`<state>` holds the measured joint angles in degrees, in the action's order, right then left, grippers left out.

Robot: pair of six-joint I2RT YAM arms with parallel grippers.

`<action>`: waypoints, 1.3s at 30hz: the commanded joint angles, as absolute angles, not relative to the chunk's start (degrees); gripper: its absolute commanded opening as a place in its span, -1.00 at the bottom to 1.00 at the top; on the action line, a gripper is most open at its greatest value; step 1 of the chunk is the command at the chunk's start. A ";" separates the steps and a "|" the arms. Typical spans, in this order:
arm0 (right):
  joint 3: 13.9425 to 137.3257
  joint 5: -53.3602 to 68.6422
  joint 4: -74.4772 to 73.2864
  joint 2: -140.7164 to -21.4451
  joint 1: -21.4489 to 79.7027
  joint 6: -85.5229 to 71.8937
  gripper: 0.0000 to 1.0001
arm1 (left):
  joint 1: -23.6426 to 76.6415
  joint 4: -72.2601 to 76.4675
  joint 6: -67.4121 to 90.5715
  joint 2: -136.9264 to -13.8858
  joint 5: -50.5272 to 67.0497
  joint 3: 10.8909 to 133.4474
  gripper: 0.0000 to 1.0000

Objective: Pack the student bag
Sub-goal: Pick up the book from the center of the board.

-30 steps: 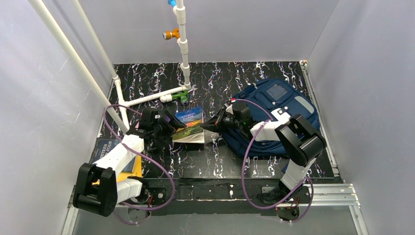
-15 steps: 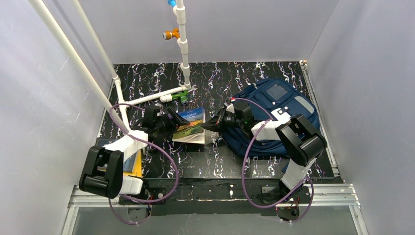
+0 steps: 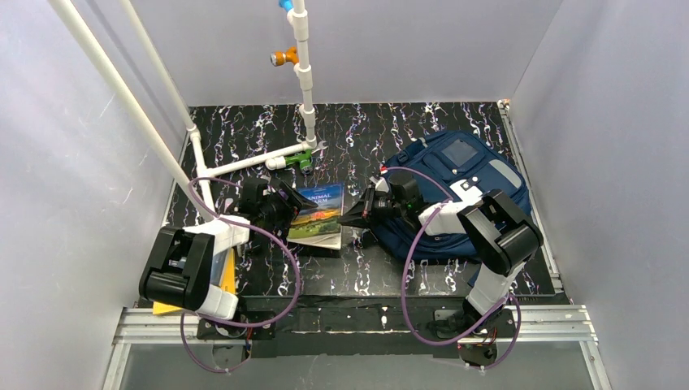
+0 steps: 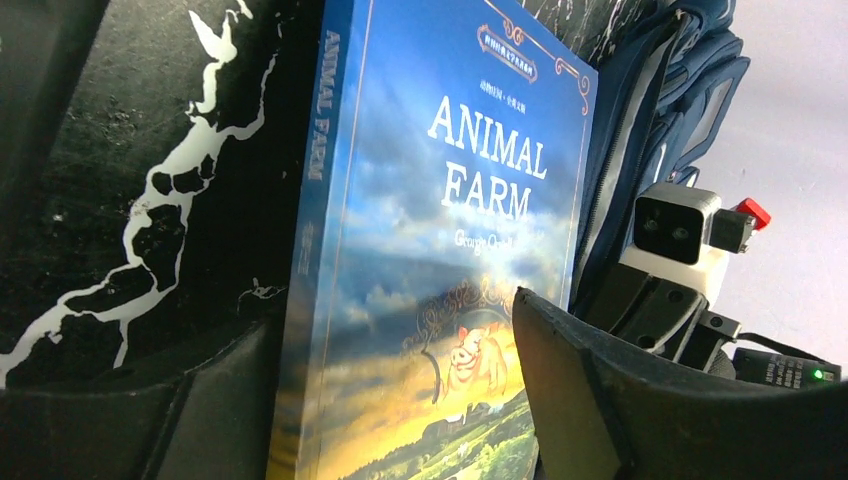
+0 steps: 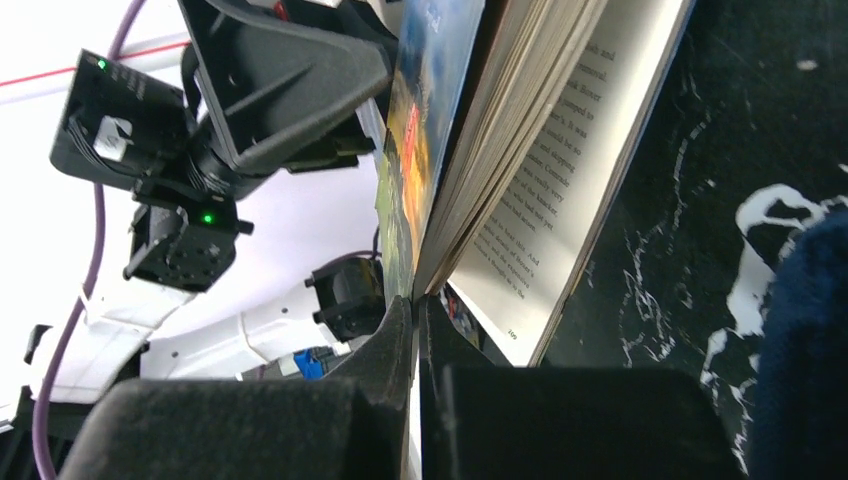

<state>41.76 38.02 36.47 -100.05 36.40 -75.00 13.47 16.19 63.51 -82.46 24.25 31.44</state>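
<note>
L gripper [image 3: 291,210] sits just left of centre in the top view, jaws apart w/ the book [image 3: 318,214] btwn them. In the L wrist view one finger [image 4: 130,420] is lower left beside the spine and the other [image 4: 650,400] lower right over the front cover; can't tell if they press on it or only straddle it. R gripper [image 3: 349,219] points in from the right at the book's opposite edge, fingers [image 5: 380,370] nearly closed on it. In the R wrist view its tip meets the book's lower edge where the pages fan out. The book has a blue sky-and-field cover w/ a pig, title ANIMAL FARM readable. It's tilted up off the table [image 3: 244,130], pages splayed, one printed page hanging toward the black marbled top. The student bag [image 3: 463,191] lies flat at right of centre in the top view, navy, w/ its clear pocket window facing up toward upper right. Its left edge is just beside the R gripper and the R arm crosses its near side. In the L wrist view it shows upper right behind the book. White pipes [image 3: 244,162] run in from upper left to a green fitting [image 3: 303,158] above the book. A yellow flat item [image 3: 230,272] lies lower left, mostly hidden under the L arm.
</note>
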 commanded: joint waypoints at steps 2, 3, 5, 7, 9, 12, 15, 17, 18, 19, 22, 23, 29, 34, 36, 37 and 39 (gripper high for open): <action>40.23 45.02 38.33 -98.43 34.97 -71.03 -0.97 | 11.47 17.67 60.62 -84.74 29.09 32.16 0.43; 40.20 45.41 37.99 -98.37 34.72 -70.53 -0.97 | 11.29 17.67 59.85 -85.22 29.95 32.31 0.41; 40.47 46.12 36.40 -98.35 34.48 -68.91 -0.97 | 10.95 17.67 58.44 -86.31 31.66 32.76 0.37; 40.88 46.67 34.61 -98.45 34.37 -67.29 -0.97 | 10.81 17.71 58.10 -87.02 32.44 32.87 0.31; 41.19 47.05 33.13 -98.51 34.28 -65.91 -0.97 | 10.81 18.01 58.29 -87.55 33.11 33.08 0.25; 41.52 46.77 32.39 -98.72 34.28 -65.14 -0.97 | 10.80 20.57 60.06 -88.29 35.43 32.94 0.16; 42.06 46.45 32.41 -99.24 34.28 -64.93 -0.97 | 10.81 23.53 61.10 -88.10 36.77 32.25 0.01; 42.54 46.69 32.68 -99.55 34.28 -65.01 -0.97 | 10.81 25.19 62.06 -87.74 37.22 31.61 -0.07; 42.73 46.86 32.77 -99.72 34.28 -64.94 -0.97 | 10.81 27.41 62.91 -87.68 37.89 31.04 -0.16; 43.06 46.99 32.51 -99.83 34.28 -64.66 -0.97 | 10.81 30.28 64.07 -87.75 38.73 30.42 -0.27; 44.76 46.22 27.31 -99.18 34.28 -60.52 -0.97 | 10.80 37.76 67.11 -87.54 39.66 28.77 -0.65; 45.71 45.42 23.57 -98.67 34.28 -58.09 -0.97 | 10.79 38.73 67.44 -87.21 39.74 28.59 -0.78; 52.24 37.02 2.52 -95.68 34.28 -42.99 -0.67 | 10.77 39.37 65.34 -83.02 38.28 27.01 -1.00; 59.47 21.32 -20.37 -90.89 34.84 -27.13 0.17 | 10.81 35.48 63.33 -74.26 33.99 25.37 -1.00; 63.26 14.11 -27.39 -88.64 36.19 -22.11 0.31 | 10.81 28.70 60.55 -69.73 31.35 26.39 -1.00; 64.75 10.79 -30.61 -87.67 37.04 -19.72 0.36 | 10.77 24.00 58.45 -67.39 29.67 27.39 -1.00; 67.38 3.84 -35.60 -85.53 39.73 -15.33 0.44 | 11.00 11.46 52.69 -63.09 24.84 31.36 -1.00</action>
<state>60.90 20.73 -18.85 -91.29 35.68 -29.54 11.31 27.66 61.76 -72.38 33.39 25.61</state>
